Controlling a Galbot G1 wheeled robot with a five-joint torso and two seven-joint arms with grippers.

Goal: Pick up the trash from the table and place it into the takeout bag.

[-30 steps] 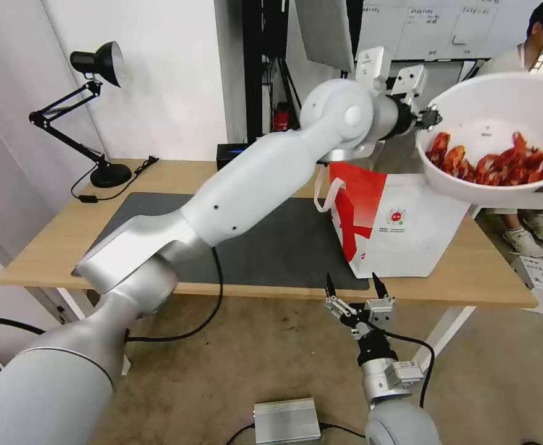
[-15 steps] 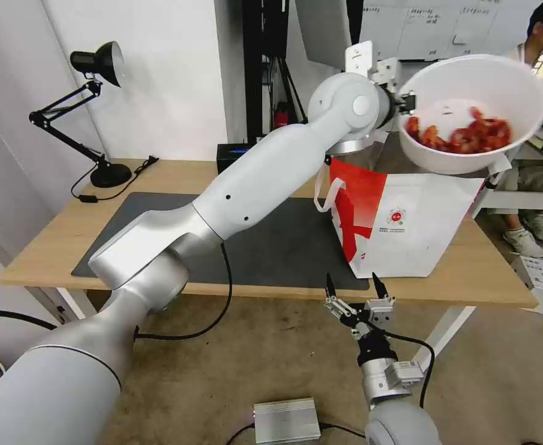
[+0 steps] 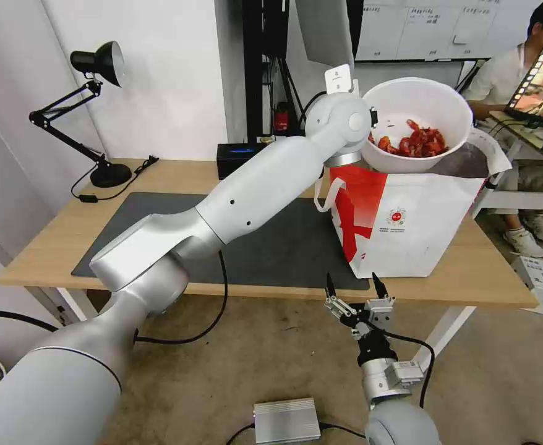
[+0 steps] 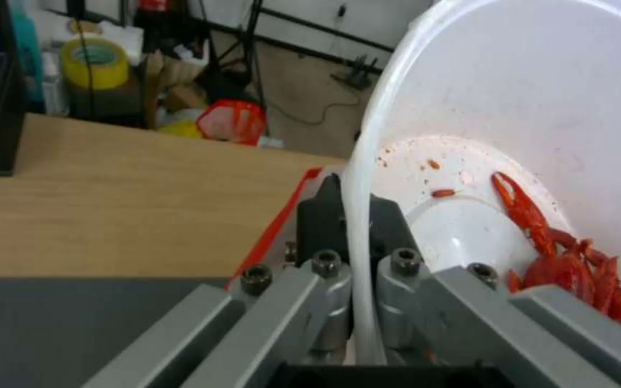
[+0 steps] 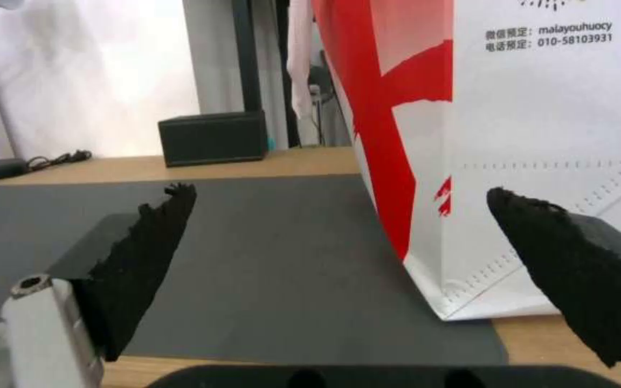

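Overhead head view, two close wrist views

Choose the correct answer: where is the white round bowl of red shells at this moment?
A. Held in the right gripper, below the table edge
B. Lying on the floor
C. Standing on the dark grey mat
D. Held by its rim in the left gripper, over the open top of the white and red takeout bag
D: the left gripper pinches the rim of the white round bowl of red shells above the takeout bag.
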